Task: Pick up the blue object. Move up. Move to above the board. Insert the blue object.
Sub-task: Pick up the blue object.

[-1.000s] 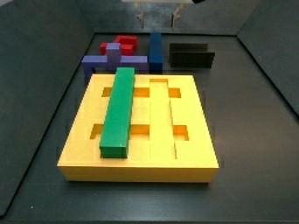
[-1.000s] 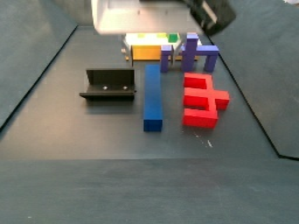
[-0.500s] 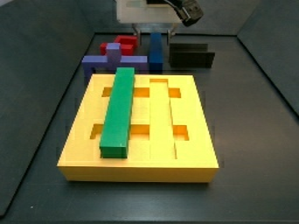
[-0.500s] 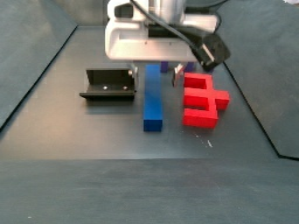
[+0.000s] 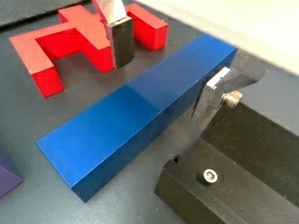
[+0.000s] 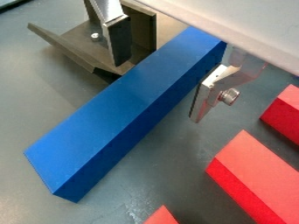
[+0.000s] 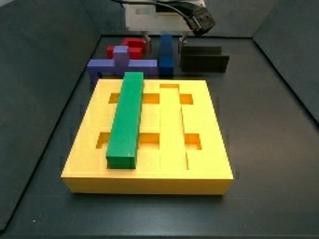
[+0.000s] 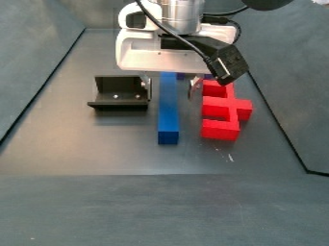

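Wrist views: gripper (image 5: 170,66) spread astride long dark blue rectangular bar (image 5: 140,109), upper centre; pick-up step, closing the fingers is judged next.

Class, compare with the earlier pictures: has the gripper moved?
Yes. In a side view the gripper has come down from the top edge toward the fixture, and now straddles the blue bar.

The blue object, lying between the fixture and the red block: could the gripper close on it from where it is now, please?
Probably yes. The gripper already straddles the blue object, one finger on each long side, jaws open. The fixture and red block lie outside the fingers.
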